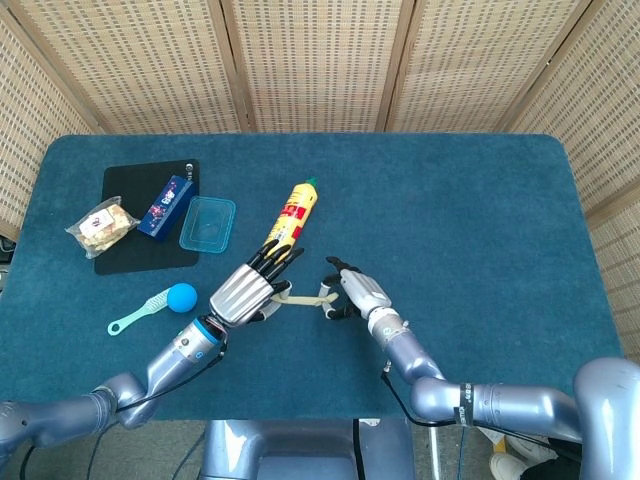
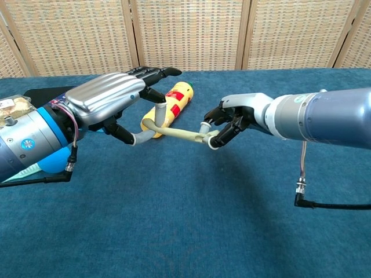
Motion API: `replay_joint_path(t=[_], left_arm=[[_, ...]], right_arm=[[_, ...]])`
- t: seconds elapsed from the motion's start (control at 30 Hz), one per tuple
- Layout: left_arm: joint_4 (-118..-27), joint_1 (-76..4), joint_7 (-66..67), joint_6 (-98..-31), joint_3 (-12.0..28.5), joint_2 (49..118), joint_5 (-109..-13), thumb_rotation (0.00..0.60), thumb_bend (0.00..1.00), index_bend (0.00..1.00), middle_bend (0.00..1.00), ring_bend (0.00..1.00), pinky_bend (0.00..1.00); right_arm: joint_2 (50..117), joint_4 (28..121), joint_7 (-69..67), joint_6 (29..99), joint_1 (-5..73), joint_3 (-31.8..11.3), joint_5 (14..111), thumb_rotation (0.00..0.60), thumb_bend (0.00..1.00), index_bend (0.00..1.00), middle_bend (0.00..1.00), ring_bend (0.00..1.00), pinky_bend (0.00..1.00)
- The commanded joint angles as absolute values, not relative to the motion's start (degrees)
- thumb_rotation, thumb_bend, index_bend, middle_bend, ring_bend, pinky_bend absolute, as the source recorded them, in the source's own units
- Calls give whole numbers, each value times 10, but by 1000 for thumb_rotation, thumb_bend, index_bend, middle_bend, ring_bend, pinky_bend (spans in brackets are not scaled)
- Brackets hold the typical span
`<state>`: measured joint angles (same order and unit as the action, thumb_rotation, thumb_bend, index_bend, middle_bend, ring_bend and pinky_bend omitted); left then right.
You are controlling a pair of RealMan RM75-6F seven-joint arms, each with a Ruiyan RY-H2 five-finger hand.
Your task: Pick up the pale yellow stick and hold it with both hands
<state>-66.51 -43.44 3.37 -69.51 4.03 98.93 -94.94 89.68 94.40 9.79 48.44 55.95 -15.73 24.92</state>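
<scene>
While both hands (image 2: 107,101) (image 2: 235,119) grip stick (image 2: 179,134), labels unreadable.

A table covered in dark blue cloth (image 1: 460,210) carries a yellow bottle (image 1: 290,218) just beyond the left hand's fingertips (image 1: 284,254), and farther to their left a clear blue box (image 1: 208,224), a black mat (image 1: 128,250), and a pale teal brush (image 1: 160,303)

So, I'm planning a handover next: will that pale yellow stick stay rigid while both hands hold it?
Probably not. The pale yellow stick curves between the left hand and the right hand, so it looks bendy rather than stiff. It is thin, so likely light. Each hand pinches only an end, so it might twist or slip.
</scene>
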Motion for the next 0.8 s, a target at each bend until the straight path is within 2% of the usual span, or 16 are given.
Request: replay_joint_path(t=[0.03, 0.8], left_arm=[[-665, -431, 31, -700, 39, 985, -950, 600, 649, 884, 0, 0, 0], [-642, -397, -9, -754, 16, 891, -968, 600, 652, 890, 0, 0, 0]], right_arm=[[894, 940, 102, 493, 557, -156, 252, 600, 647, 722, 87, 0, 0], [845, 904, 95, 511, 515, -152, 255, 600, 647, 724, 87, 0, 0]])
